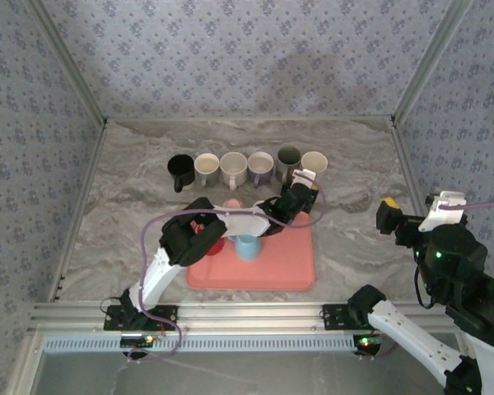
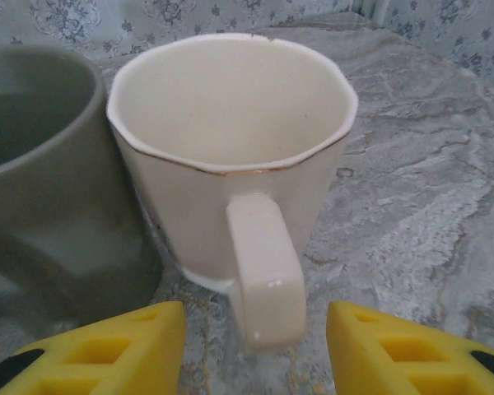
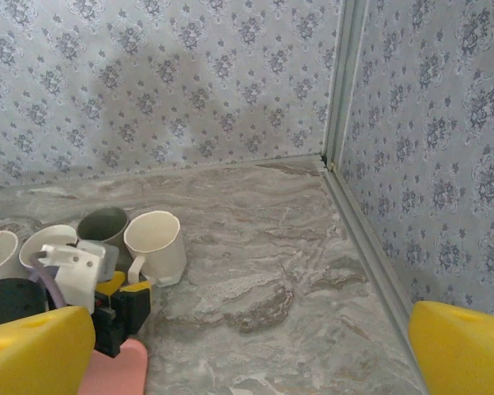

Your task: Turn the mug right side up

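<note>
Left hand (image 2: 255,369) beside six upright mugs (image 1: 234,169)

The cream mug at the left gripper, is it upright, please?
Upright: the cream mug stands on its base, open mouth facing up.

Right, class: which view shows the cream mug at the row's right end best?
Left wrist: the cream mug is close, upright, rim and handle clear. Top external shows it small from above; right wrist shows it distant, side-on.

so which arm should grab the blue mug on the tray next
left. its tool is at the cream mug, right beside the pink tray holding the blue mug; the right tool is off to the side
</note>
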